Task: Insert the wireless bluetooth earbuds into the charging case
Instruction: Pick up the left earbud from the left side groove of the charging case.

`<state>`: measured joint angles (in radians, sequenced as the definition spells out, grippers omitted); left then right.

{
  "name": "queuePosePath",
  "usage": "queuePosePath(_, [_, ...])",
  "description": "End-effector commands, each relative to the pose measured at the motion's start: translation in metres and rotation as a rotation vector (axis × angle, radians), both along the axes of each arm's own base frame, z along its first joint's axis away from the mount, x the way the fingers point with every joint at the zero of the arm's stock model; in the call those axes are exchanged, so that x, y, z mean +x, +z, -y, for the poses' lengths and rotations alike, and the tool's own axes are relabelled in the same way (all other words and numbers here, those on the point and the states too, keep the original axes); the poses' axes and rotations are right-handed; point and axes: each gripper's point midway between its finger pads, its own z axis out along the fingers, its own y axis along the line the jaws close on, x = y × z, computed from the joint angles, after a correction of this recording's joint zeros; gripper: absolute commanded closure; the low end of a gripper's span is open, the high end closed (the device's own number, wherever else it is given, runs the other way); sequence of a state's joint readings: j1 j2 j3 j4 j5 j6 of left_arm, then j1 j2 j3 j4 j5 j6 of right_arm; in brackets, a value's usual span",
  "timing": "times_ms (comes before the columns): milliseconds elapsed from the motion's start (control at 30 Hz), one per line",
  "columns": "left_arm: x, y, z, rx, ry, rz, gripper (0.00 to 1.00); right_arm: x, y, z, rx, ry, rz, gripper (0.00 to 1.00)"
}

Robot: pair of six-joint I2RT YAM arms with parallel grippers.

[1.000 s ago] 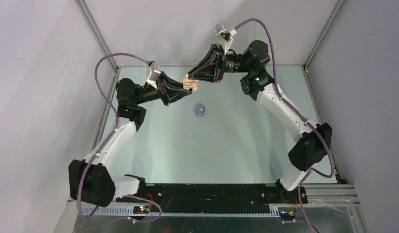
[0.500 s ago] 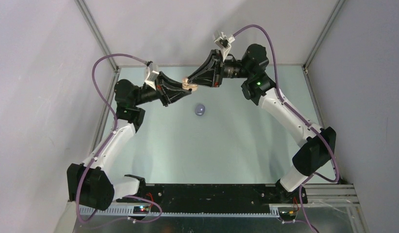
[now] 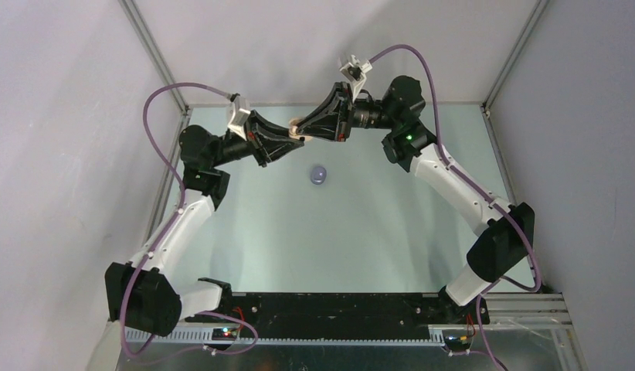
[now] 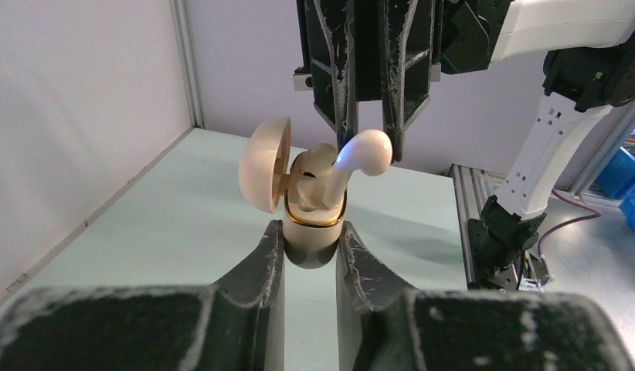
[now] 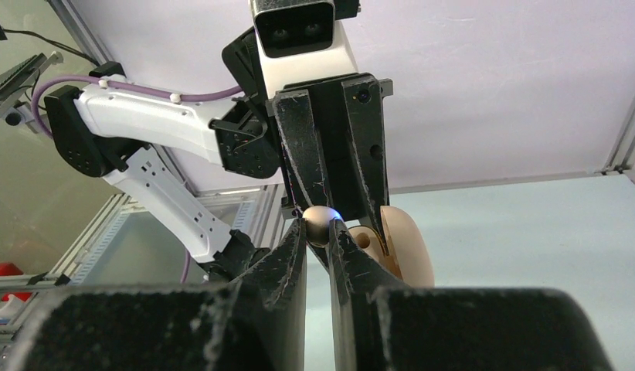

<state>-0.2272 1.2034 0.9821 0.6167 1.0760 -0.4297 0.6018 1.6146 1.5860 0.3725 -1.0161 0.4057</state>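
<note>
**Earbud (image 4: 353,154) poised at the charging case (image 4: 310,224)**

My right gripper (image 5: 317,229) pinches its head; my left gripper (image 4: 309,259) clamps the open case's base. Likely light, slick and rigid (easily twisted), so hold the bulb, not the stem. Left wrist shows the stem tip at the socket; overhead hides that.

The charging case (image 4: 314,236) in the left gripper (image 4: 310,230) is smooth, glossy cream plastic with a shiny gold rim; the earbud (image 4: 362,151) matches. The gripper's black fingers (image 4: 256,278) look matt and scuffed.
</note>
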Motion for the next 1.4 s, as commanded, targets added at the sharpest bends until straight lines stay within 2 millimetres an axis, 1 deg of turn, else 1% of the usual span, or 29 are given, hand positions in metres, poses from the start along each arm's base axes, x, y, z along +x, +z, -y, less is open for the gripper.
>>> queuePosePath(0, [-0.012,0.034,-0.001,-0.035,0.002,0.091,1.0,-0.011,0.022,0.006,0.045,-0.014,0.067,1.0])
queuePosePath(233, [-0.013,0.034,-0.001,-0.03,-0.007,0.101,1.0,-0.004,0.015,0.003,0.033,-0.034,0.046,1.0])
queuePosePath(467, [-0.017,0.035,-0.001,-0.029,-0.012,0.114,1.0,-0.004,0.009,-0.003,0.01,-0.036,0.041,1.0])
queuePosePath(733, [-0.018,0.036,-0.001,-0.032,-0.01,0.121,1.0,-0.002,0.004,-0.004,-0.006,-0.051,0.032,1.0])
queuePosePath(1067, [-0.016,0.033,-0.001,-0.03,-0.008,0.115,1.0,-0.002,0.014,0.002,0.015,-0.069,0.045,1.0])
queuePosePath(1367, [-0.013,0.026,-0.001,-0.02,-0.004,0.1,1.0,-0.007,0.025,0.008,0.036,-0.075,0.067,1.0])
